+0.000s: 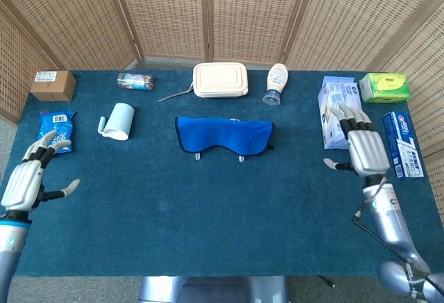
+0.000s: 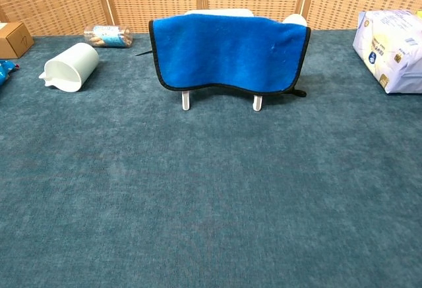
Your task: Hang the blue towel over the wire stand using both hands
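Observation:
The blue towel (image 1: pixel 223 134) with a black hem hangs draped over the wire stand in the middle of the table. In the chest view the blue towel (image 2: pixel 229 52) covers the stand down to its two white feet (image 2: pixel 186 101). My left hand (image 1: pixel 26 182) hovers at the table's left front edge, fingers spread, holding nothing. My right hand (image 1: pixel 362 148) is at the right side, fingers spread and empty, beside the tissue pack. Neither hand shows in the chest view.
A white cup (image 1: pixel 118 120) lies on its side left of the towel. A beige lunch box (image 1: pixel 220 80), a bottle (image 1: pixel 275 83) and a small jar (image 1: pixel 135 80) stand at the back. A tissue pack (image 1: pixel 338 111), green box (image 1: pixel 384 87), toothpaste box (image 1: pixel 403 144), cardboard box (image 1: pixel 53 85) and blue packet (image 1: pixel 54 131) line the sides.

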